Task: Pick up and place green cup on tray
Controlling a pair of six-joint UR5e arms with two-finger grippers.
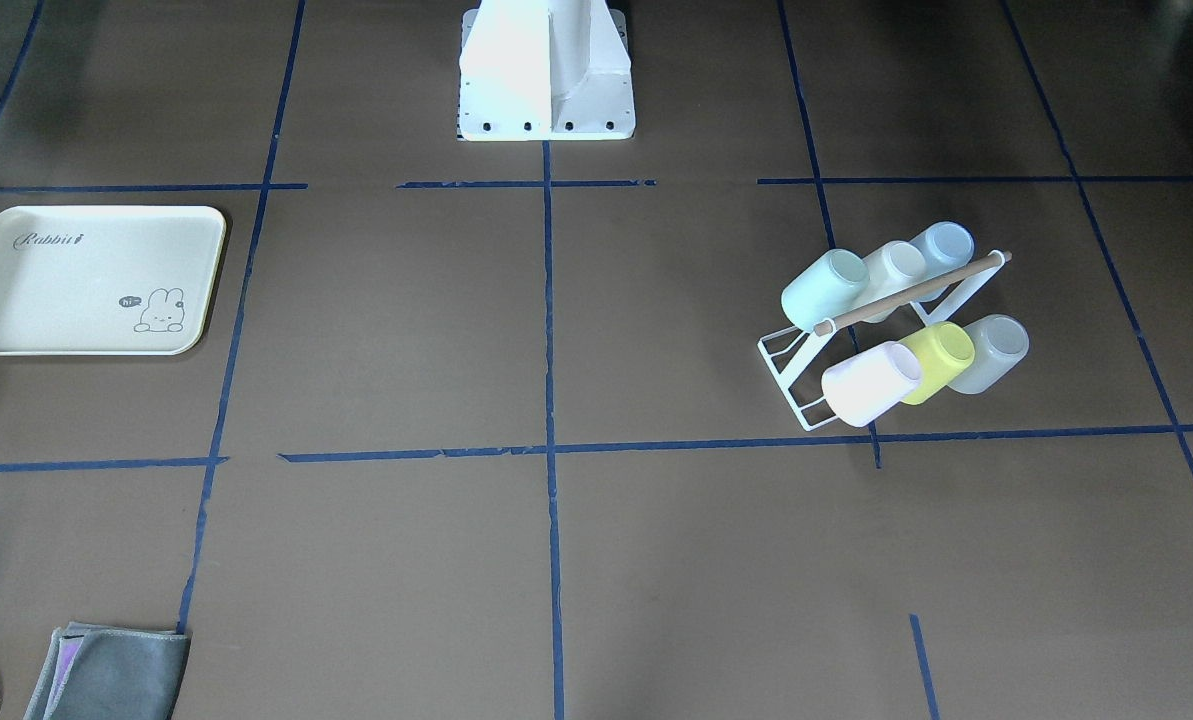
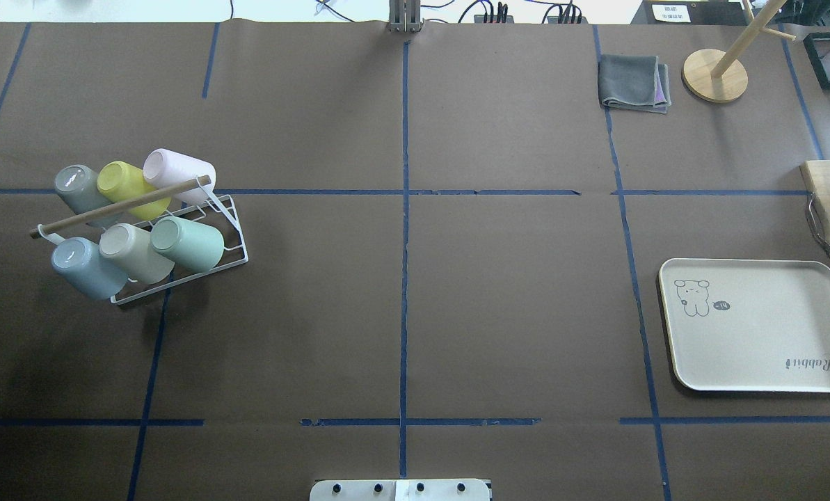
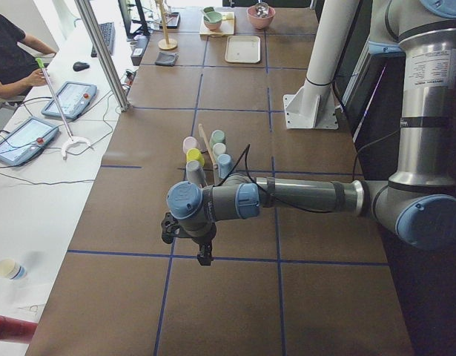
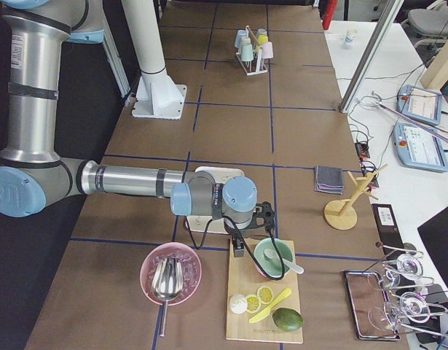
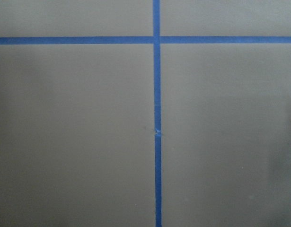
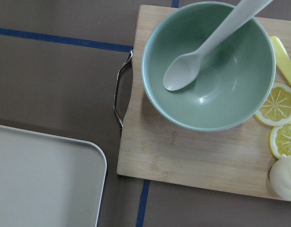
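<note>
The green cup [image 1: 824, 287] lies tilted on a white wire rack [image 1: 791, 375] with a wooden rod, at the end of the row on the robot's side; it also shows in the overhead view [image 2: 188, 243]. The cream tray [image 1: 66, 290] with the bunny drawing lies bare at the table's other end [image 2: 755, 348]. The left gripper [image 3: 205, 258] hangs over bare table short of the rack; it is open. The right gripper [image 4: 238, 250] hangs over the edge of a wooden board beside the tray [image 6: 41, 179]; it is open too.
The rack also holds pale blue [image 2: 88, 268], cream [image 2: 131, 252], pink [image 2: 178, 169], yellow-green [image 2: 131, 186] and grey [image 2: 81, 189] cups. The wooden board [image 6: 192, 156] bears a green bowl [image 6: 209, 66] with a spoon. A grey cloth [image 2: 634, 83] and a wooden stand [image 2: 715, 75] are nearby.
</note>
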